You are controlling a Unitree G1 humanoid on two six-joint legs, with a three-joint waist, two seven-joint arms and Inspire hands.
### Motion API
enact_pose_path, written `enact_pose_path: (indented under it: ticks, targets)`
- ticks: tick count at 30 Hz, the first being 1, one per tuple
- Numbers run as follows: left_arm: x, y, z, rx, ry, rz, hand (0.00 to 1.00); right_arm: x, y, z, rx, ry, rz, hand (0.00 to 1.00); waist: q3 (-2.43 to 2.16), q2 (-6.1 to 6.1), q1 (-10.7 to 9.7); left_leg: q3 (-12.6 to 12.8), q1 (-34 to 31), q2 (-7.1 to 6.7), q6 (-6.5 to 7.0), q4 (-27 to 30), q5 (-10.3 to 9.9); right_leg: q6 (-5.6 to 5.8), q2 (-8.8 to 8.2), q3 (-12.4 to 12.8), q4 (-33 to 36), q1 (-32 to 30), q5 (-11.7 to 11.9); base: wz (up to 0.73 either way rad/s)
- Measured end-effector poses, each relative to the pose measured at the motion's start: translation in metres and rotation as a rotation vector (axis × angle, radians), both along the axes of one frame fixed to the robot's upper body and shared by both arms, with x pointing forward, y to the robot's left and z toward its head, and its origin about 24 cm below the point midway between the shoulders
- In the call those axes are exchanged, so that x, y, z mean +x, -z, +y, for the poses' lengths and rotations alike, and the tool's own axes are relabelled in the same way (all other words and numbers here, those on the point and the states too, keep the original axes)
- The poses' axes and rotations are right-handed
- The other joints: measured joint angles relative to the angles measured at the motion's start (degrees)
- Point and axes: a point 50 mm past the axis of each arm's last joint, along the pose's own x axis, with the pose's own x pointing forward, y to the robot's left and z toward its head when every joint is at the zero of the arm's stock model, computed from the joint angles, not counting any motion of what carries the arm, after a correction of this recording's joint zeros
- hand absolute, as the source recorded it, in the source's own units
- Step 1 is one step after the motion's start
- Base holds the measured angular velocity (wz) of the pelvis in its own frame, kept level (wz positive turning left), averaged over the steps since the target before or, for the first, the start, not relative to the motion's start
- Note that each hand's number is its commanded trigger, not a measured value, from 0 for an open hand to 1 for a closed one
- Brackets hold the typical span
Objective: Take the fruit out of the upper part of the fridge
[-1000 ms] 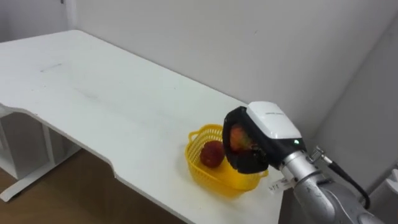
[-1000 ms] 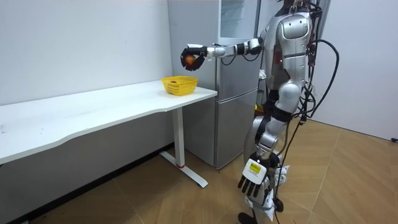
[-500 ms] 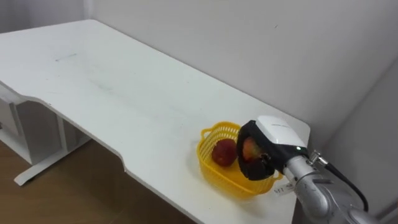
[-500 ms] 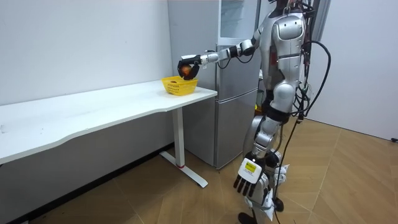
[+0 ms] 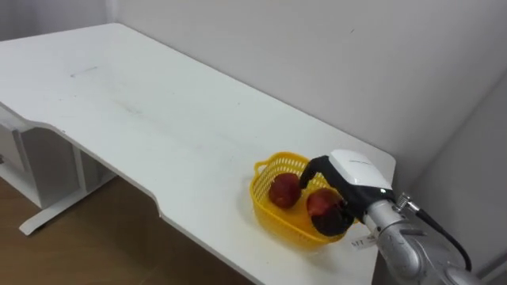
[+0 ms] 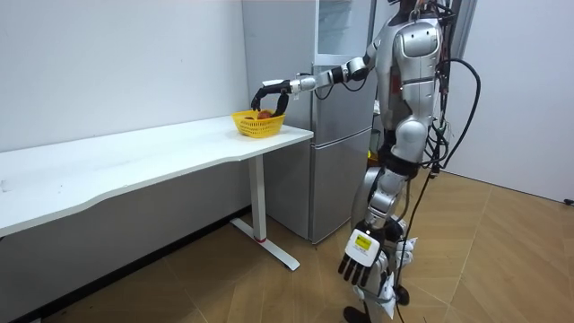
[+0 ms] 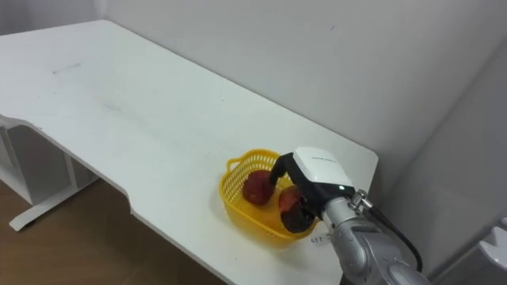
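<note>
Yellow basket [image 5: 272, 218], robot hand [image 5: 349, 179] around red fruit [image 5: 321, 203]

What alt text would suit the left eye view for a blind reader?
The robot's right hand reaches into a yellow basket near the end of a white table, fingers curled round a red fruit; a second red fruit lies beside it.
</note>
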Motion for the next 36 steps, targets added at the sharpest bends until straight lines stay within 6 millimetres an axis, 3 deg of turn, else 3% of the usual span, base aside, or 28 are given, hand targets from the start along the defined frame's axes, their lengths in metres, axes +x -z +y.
enact_pose_path:
  ticks: [22,25,29,36]
  targets:
    - [0.001,0.000,0.000,-0.002,0.001,0.001,0.00,0.000,-0.001,0.000,0.040,0.003,0.010,0.00,0.02,0.25,-0.3,0.3,-0.1,-0.02,0.00,0.7,0.0,0.00,-0.02,0.0,0.1,0.2,0.0,-0.01]
    - [-0.004,0.001,0.000,0.003,0.000,0.013,0.00,-0.001,-0.008,0.007,0.069,-0.027,-0.016,0.00,0.11,1.23,-0.4,0.5,0.2,-0.03,-0.02,1.0,0.0,-0.01,-0.03,-0.2,0.1,0.6,0.0,-0.01]
    - [-0.008,0.002,0.000,0.007,0.004,0.028,0.00,-0.006,-0.029,0.024,0.115,-0.112,-0.125,0.00,-0.01,3.44,-0.7,0.6,0.5,0.02,-0.04,0.9,0.0,-0.01,0.01,-0.1,0.1,0.9,0.0,0.00]
    - [-0.030,0.007,-0.003,-0.002,-0.004,0.076,0.00,-0.022,-0.062,0.048,0.243,-0.236,-0.290,0.00,-1.00,6.00,-3.5,2.0,1.3,0.11,-0.04,0.8,0.0,-0.11,0.04,1.6,0.1,1.1,0.1,-0.09]
